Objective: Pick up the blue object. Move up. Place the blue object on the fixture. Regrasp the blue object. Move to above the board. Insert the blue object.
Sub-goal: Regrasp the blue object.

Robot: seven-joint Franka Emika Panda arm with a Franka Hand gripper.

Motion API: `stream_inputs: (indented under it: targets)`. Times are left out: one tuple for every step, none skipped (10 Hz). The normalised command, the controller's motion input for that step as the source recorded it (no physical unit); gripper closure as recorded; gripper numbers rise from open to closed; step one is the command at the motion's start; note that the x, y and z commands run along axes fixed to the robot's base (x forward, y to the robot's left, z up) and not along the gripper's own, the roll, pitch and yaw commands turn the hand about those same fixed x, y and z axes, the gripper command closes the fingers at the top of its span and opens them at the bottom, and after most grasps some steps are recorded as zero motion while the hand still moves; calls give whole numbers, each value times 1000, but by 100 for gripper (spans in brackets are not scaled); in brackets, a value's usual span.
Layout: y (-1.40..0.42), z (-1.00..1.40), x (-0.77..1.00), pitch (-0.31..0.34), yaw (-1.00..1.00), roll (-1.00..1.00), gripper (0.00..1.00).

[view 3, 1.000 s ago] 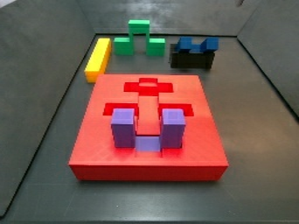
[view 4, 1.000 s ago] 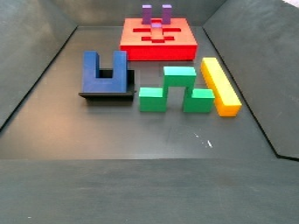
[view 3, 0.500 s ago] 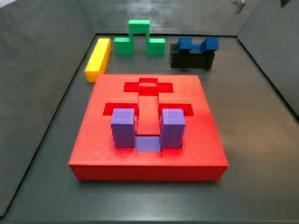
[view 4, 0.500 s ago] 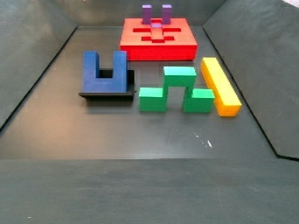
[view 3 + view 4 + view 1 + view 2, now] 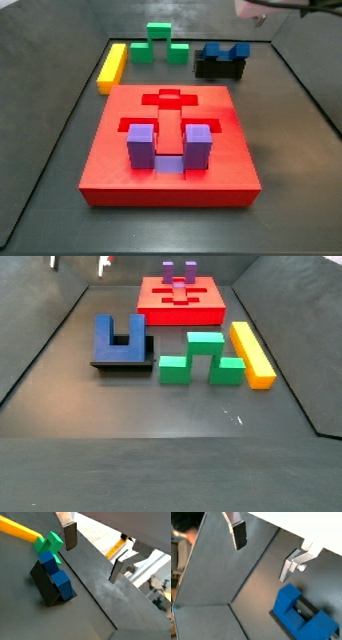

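Observation:
The blue object [image 5: 225,49] is a deep-blue U-shaped block resting on the dark fixture [image 5: 221,69] at the back of the floor. Both also show in a side view, the blue object [image 5: 118,336] on the fixture [image 5: 123,363]. My gripper [image 5: 79,262] hangs open and empty, high above the floor and to one side of the fixture. In both wrist views the fingers [image 5: 70,536] [image 5: 238,535] stand wide apart with only dark wall and some floor between them, and the blue object [image 5: 57,571] [image 5: 301,614] lies off to the side. The red board [image 5: 171,165] holds a purple U-shaped block [image 5: 168,148].
Green blocks [image 5: 201,358] and a yellow bar [image 5: 251,353] lie beside the fixture; they also show in a side view as green blocks [image 5: 163,42] and a yellow bar [image 5: 112,66]. Sloping dark walls ring the floor.
My gripper has come into the side views at their top edge; it was out of view before. The blocks, the fixture and the board have not moved.

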Motion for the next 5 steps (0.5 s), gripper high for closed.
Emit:
stream_inputs:
  targets:
    - [311,-429,9,214,474,380,0]
    - [240,-429,0,189,323,331,0]
    - [80,-417,0,160,117,360,0]
    - [6,-409,0,169,71,240,0]
    - [37,-391,0,203,89,331,0]
